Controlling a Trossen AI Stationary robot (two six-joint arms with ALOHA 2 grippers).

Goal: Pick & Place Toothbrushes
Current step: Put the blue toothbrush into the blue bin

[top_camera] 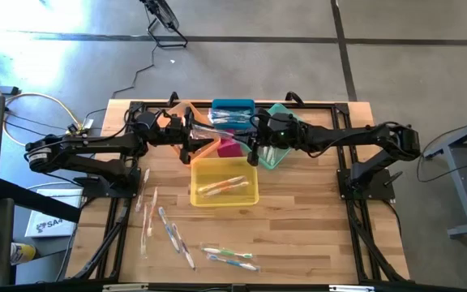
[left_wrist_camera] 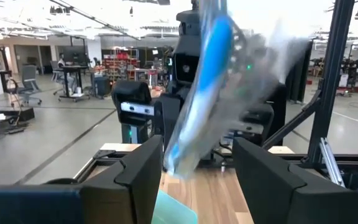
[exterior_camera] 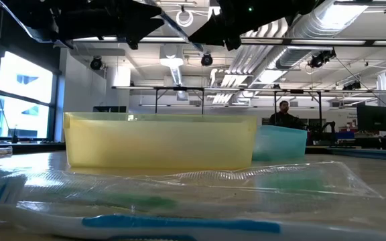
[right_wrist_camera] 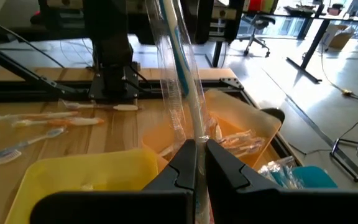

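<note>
Right wrist view is showing the right gripper (right_wrist_camera: 197, 163) pinching a blue wrapped toothbrush (right_wrist_camera: 178, 59) standing up from its fingertips above the bins, while the left gripper's (left_wrist_camera: 196, 171) parted fingers are flanking its other end.

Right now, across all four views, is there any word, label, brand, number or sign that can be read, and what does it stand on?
"SA": a partial mark on the white box on the floor left of the table; the rest is too small to read.
Wrappers of the toothbrushes: no print can be made out.
Bins such as the yellow bin: no label visible.
Room beyond the table: screens and shelves, nothing legible.
</note>
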